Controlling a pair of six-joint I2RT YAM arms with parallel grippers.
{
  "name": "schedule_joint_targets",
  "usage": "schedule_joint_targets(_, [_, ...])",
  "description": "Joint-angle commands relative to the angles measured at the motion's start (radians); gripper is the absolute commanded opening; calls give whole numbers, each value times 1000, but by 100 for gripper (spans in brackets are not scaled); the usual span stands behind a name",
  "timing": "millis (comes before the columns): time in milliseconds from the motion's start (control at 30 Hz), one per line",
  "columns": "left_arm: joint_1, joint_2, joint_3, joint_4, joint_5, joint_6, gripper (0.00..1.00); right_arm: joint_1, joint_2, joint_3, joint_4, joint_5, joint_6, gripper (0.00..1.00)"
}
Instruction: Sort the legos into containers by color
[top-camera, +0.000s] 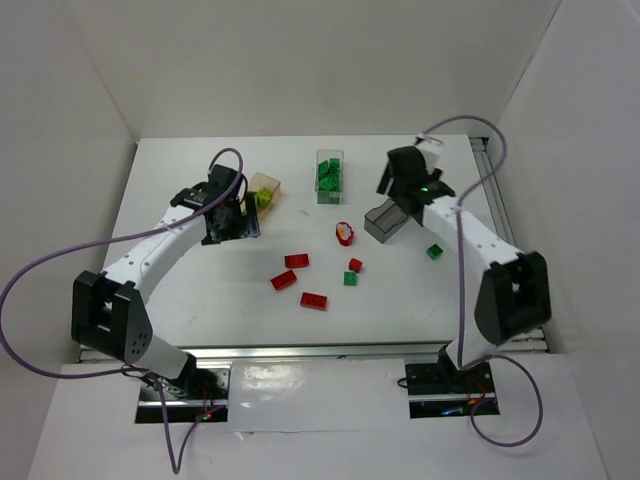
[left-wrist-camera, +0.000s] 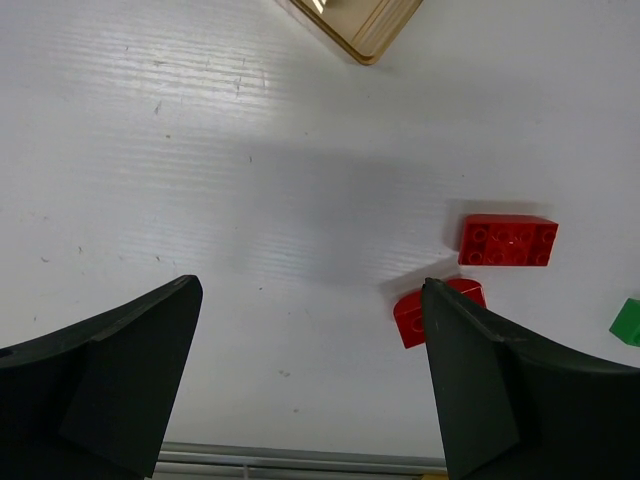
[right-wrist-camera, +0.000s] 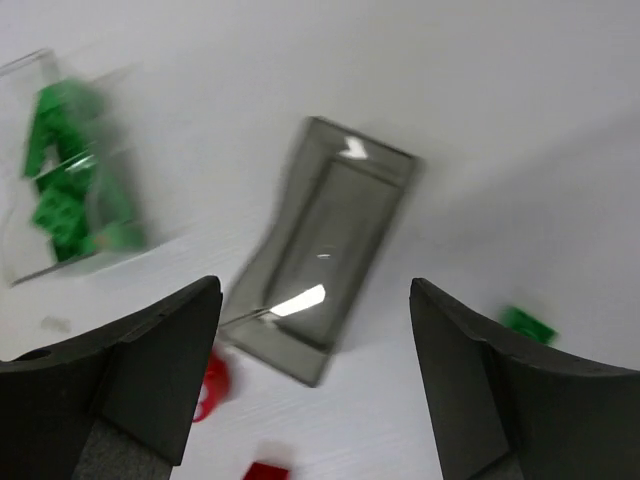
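Note:
My left gripper (top-camera: 230, 226) is open and empty above bare table, just left of the orange-tan container (top-camera: 266, 189), which holds a yellow-green brick (top-camera: 263, 199). In the left wrist view the gripper (left-wrist-camera: 310, 288) frames bare table, with two red bricks (left-wrist-camera: 507, 241) (left-wrist-camera: 412, 316) by its right finger. My right gripper (top-camera: 397, 196) is open and empty over the smoky grey container (top-camera: 384, 221), which shows empty in the right wrist view (right-wrist-camera: 325, 245). The clear container (top-camera: 330, 172) holds several dark green bricks (right-wrist-camera: 60, 190).
Loose red bricks (top-camera: 296, 261) (top-camera: 284, 280) (top-camera: 313, 300) lie mid-table, with a small red one (top-camera: 355, 265) and a green one (top-camera: 350, 279) beside them. Another green brick (top-camera: 434, 251) lies at the right. A red round piece (top-camera: 345, 233) sits left of the grey container.

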Motion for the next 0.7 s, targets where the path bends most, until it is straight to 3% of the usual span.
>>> schedule_joint_targets(0, [-6, -33, 19, 0, -11, -8, 100, -99, -101, -167, -134, 48, 195, 83])
schedule_joint_targets(100, [-6, -23, 19, 9, -1, 3, 99, -207, -141, -287, -174, -7, 288, 83])
schedule_joint_targets(267, [-6, -14, 28, 9, -1, 3, 99, -381, -88, -375, -114, -152, 277, 83])
schedule_joint_targets(667, [-6, 4, 28, 9, -1, 3, 99, -396, 4, -427, 61, -285, 208, 78])
